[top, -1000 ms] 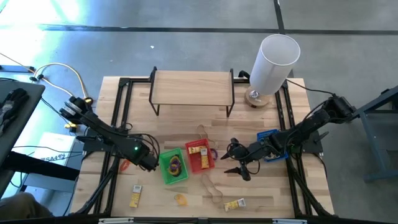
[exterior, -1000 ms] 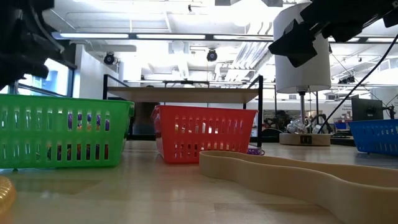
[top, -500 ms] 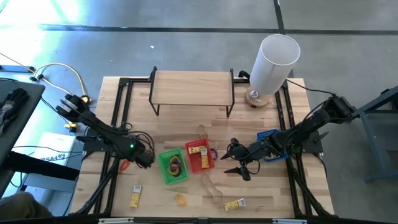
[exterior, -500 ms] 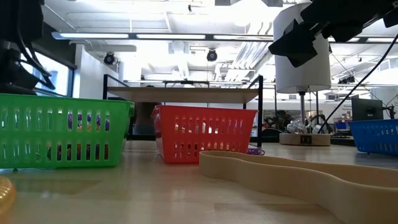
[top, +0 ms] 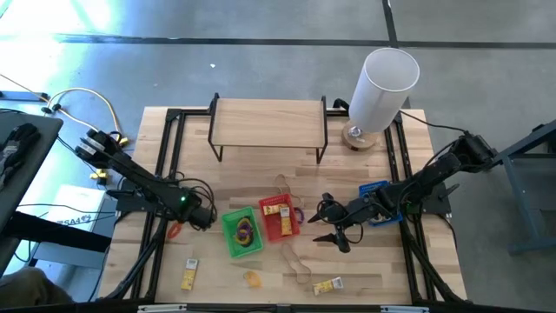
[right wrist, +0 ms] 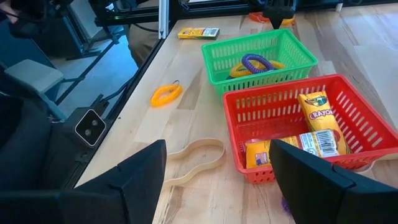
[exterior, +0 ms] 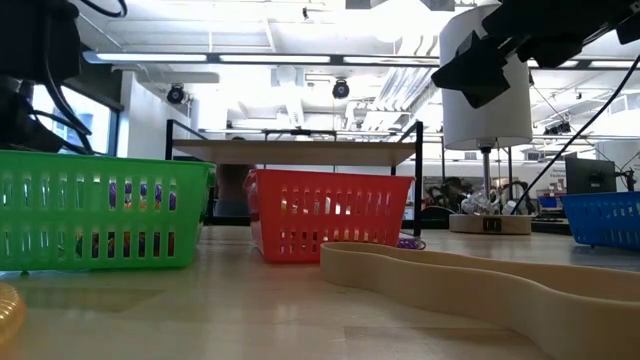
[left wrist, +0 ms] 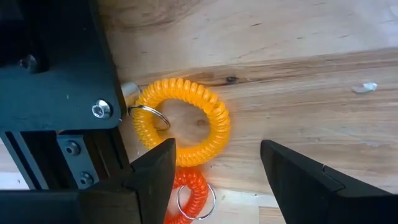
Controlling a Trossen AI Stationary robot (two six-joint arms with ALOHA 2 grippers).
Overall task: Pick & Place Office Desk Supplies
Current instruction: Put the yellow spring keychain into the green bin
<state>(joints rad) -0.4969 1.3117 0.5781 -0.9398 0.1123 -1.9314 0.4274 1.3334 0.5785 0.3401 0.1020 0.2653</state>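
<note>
At the near edge of the table [top: 365, 169], two yellow-white packets are lying: one [top: 188, 271] at the left, one [top: 327, 285] at the right, and between them a small yellow ring [top: 252, 278]. A tan rubber-band loop [top: 294, 261] is lying just behind, curving toward the red basket [top: 280, 219].

The green basket [top: 241, 232] is standing beside the red basket, touching or almost touching it. Purple and yellow rings [right wrist: 256, 62] are lying in the green basket, and crayon packets [right wrist: 320, 115] are lying in the red basket.

The left gripper [top: 205, 219] is hanging just left of the green basket with its fingers spread and holding nothing. Below it, an orange coiled ring [left wrist: 182, 121] and a red coiled ring [left wrist: 189, 193] are lying on the table, near the black frame rail.

The right gripper [top: 330, 228] is waiting right of the red basket, its fingers also spread and empty. A blue basket [top: 372, 191] is standing behind that arm.

Farther back, a wooden shelf [top: 268, 122] and a tall white cylinder [top: 382, 87] are standing.
</note>
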